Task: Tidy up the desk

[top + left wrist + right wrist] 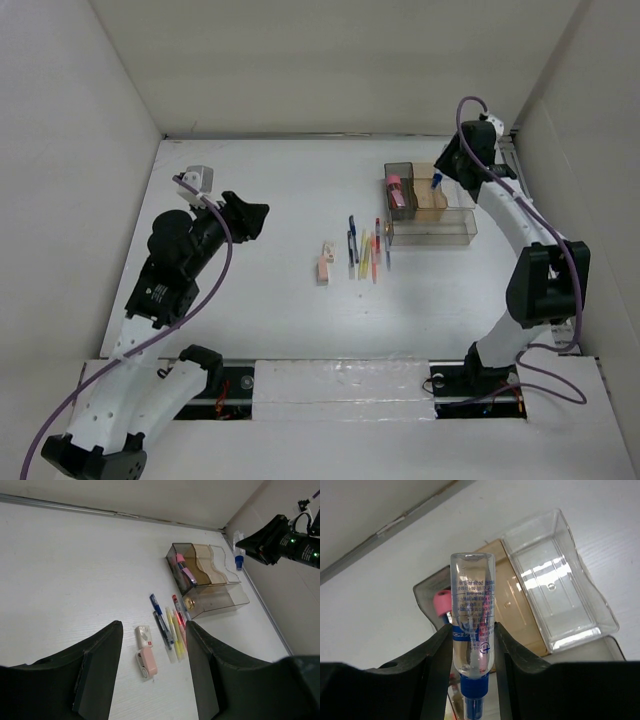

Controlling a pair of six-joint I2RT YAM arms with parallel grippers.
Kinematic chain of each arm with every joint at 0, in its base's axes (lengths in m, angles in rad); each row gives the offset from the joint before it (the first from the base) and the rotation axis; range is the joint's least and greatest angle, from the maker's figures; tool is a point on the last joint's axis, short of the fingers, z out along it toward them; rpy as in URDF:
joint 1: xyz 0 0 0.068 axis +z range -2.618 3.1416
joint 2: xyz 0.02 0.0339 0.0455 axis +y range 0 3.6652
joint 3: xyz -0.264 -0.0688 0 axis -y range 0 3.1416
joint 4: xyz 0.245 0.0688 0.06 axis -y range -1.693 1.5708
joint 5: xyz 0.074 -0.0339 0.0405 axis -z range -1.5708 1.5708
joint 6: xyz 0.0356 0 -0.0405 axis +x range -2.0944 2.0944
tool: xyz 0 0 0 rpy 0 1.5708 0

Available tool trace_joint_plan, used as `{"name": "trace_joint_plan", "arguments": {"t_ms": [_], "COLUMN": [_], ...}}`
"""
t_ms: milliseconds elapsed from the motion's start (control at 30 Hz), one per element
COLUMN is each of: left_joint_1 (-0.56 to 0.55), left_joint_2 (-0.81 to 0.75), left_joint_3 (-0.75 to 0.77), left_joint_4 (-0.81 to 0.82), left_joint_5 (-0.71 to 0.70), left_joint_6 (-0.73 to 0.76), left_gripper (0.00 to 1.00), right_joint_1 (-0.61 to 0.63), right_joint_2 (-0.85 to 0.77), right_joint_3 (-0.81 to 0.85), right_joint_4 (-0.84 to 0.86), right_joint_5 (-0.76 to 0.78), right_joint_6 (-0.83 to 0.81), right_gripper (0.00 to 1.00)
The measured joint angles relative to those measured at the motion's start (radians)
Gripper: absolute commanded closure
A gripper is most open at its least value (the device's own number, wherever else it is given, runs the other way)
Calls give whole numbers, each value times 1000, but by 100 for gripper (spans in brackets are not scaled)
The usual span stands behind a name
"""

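Observation:
The white desk (280, 320) carries a row of pens and highlighters (364, 250) (170, 625) at its middle. A small white eraser (144, 636) and a pink correction tape (146, 661) lie just left of them. A clear compartmented organizer (430, 208) (212, 582) (555, 600) stands at the back right, with a pink item (441, 602) in its grey compartment. My right gripper (440, 178) (473, 635) hangs above the organizer, shut on a clear bottle (473, 595) (239, 560) with its blue cap pointing down. My left gripper (255, 218) (153, 630) hovers open and empty at the left.
White walls enclose the desk on the left, back and right. A small white object (198, 178) sits on my left wrist. A white panel (330, 378) runs along the near edge between the arm bases.

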Motion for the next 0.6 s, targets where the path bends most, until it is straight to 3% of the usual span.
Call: {"name": "trace_joint_plan", "arguments": {"t_ms": [267, 600], "left_joint_1": [0, 0], "left_joint_2": [-36, -66], "left_joint_3": [0, 0], "left_joint_4": [-1, -1], "left_joint_5": [29, 54], "left_joint_6": [-8, -9], "left_gripper": [50, 50], "right_joint_1": [-17, -2], "right_joint_2": [160, 302], "right_joint_3": [181, 200], "right_joint_4": [-44, -107], "right_joint_5": [-67, -46], "right_joint_6": [-106, -136], "right_gripper": [74, 74]}}
